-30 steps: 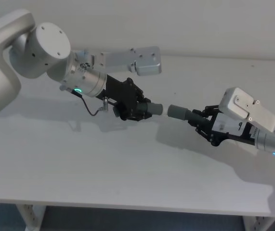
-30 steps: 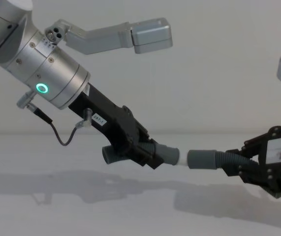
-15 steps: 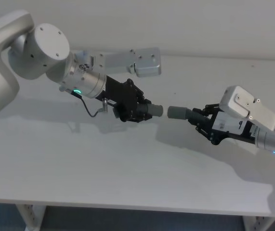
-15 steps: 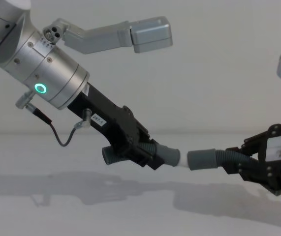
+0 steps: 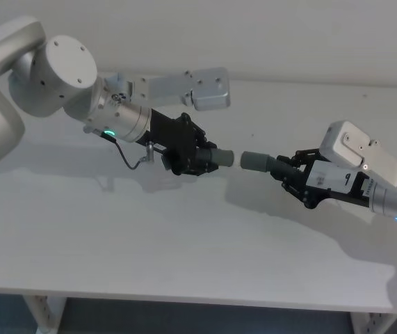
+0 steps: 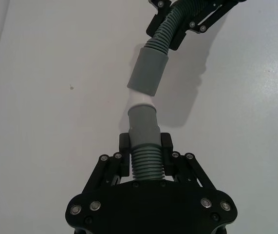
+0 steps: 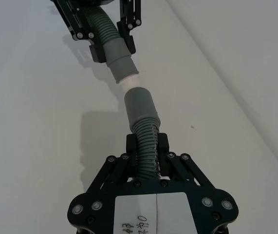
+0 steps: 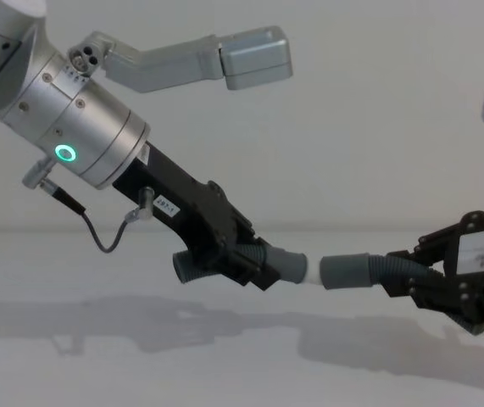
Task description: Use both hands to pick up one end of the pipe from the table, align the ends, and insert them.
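Plain white table (image 5: 184,257) below, both pipe pieces held up off it for mating. Left gripper (image 5: 197,157), fingers clamped on the ribbed part, white tip (image 8: 314,275) aimed toward 3 o'clock. Right gripper (image 5: 297,177), likewise clamped, open cuff (image 5: 255,161) facing 9 o'clock, just short of touching, slightly off-axis

Silver cylindrical arm (image 8: 80,127) with green ring light (image 8: 64,153), black screw-studded tool (image 8: 254,264).

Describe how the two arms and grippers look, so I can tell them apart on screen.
Left gripper: black linkage fingers on a silver cylindrical wrist with a green ring light, thin black cable and small white label. Right gripper: the same black linkage fingers, a white label with black print, and a white boxy housing.
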Tool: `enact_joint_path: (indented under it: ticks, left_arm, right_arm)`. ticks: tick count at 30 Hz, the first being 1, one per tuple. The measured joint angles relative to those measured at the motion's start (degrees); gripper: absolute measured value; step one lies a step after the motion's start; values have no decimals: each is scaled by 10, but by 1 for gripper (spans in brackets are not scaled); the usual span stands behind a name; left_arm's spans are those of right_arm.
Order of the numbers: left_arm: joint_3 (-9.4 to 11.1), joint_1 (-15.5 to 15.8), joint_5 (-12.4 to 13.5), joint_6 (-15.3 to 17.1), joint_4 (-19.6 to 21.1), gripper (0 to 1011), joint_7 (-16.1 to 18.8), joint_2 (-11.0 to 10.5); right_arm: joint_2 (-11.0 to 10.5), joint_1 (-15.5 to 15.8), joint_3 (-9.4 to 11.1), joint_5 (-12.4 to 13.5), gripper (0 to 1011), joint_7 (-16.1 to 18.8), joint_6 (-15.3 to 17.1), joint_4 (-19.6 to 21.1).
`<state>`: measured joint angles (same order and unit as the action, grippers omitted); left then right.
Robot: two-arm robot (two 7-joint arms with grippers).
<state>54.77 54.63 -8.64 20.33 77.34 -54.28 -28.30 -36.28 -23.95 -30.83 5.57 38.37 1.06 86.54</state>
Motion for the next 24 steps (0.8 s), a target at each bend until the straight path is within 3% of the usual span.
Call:
enact_joint_path:
  ticks: [24]
  left_arm:
    - [-6, -4, 1, 4, 2, 360, 7, -1]
  right_arm:
    - [-2, -2, 0, 12, 239, 8, -1, -2]
